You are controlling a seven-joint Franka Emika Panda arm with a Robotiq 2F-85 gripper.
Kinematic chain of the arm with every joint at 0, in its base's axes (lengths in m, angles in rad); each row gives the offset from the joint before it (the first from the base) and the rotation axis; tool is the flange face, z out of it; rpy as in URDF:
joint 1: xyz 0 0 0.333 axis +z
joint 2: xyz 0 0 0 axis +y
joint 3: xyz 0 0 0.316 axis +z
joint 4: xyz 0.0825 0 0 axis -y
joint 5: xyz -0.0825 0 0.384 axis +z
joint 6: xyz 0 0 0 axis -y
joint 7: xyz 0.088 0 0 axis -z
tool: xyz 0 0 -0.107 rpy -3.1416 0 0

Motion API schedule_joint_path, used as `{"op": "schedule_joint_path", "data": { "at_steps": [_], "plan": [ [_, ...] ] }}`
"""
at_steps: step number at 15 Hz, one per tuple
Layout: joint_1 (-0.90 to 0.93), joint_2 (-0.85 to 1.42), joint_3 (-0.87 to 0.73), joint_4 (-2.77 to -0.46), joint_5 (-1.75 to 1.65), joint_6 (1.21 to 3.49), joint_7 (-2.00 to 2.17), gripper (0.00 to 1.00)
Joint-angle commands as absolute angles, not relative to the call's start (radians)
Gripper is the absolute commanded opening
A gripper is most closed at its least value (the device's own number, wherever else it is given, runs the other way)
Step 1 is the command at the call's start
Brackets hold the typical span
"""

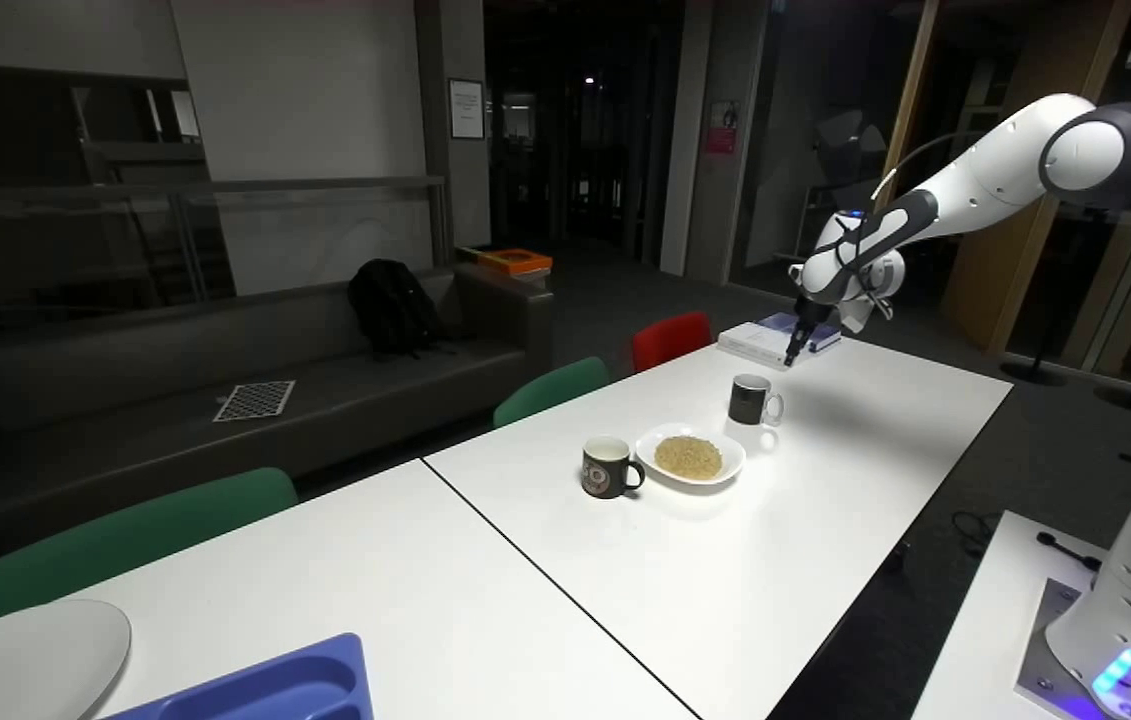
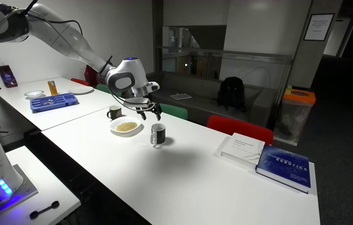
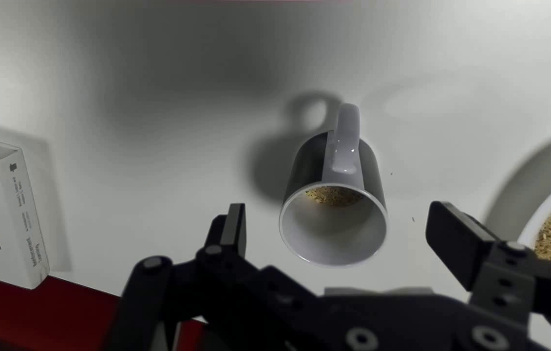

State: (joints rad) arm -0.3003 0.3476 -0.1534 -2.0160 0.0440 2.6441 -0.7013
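The black-and-white mug (image 2: 160, 134) stands upright on the white table (image 2: 182, 184), brown grain (image 3: 332, 196) inside, near a white dish (image 2: 123, 119); the gripper (image 2: 151, 118) hangs close by, slightly higher, its fingers (image 3: 458, 239) spread wide apart.

In an ext. view, mug A (image 2: 160, 134) on front tbl (image 2: 195, 187); plate (image 2: 122, 119) to its l. w/ grain (image 2: 126, 126) in it; mug B (image 2: 115, 113) behind plate; bk 1 (image 2: 243, 148) well to r., bk 2 (image 2: 284, 165) r. of it. Tray (image 2: 56, 105) on rear tbl (image 2: 89, 106), l. Sofa (image 2: 193, 84) behind front tbl, backpack (image 2: 232, 92) on it. Gripper (image 2: 151, 118) above front tbl, nr. mug A. Wrist view: mug A betw. fingertips (image 3: 233, 228), touching neither, more grain (image 3: 333, 196) inside; plate r., bk 1 l.
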Motion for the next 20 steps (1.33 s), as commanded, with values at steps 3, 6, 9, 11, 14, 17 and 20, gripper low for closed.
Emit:
{"op": "schedule_joint_path", "data": {
  "at_steps": [3, 6, 9, 11, 14, 17, 20],
  "plan": [
    [-0.317, 0.371, -0.136, -1.983, 0.025, 2.616, -0.654, 1.00],
    [-0.319, 0.402, -0.128, -1.955, 0.023, 2.586, -0.664, 1.00],
    [-0.322, 0.444, -0.118, -1.912, 0.025, 2.568, -0.666, 1.00],
    [-0.323, 0.479, -0.112, -1.874, 0.023, 2.559, -0.665, 1.00],
    [-0.335, 0.531, -0.094, -1.816, 0.025, 2.529, -0.689, 1.00],
    [-0.350, 0.566, -0.079, -1.777, 0.027, 2.489, -0.716, 1.00],
    [-0.357, 0.587, -0.075, -1.752, 0.024, 2.446, -0.726, 1.00]
  ]
}}
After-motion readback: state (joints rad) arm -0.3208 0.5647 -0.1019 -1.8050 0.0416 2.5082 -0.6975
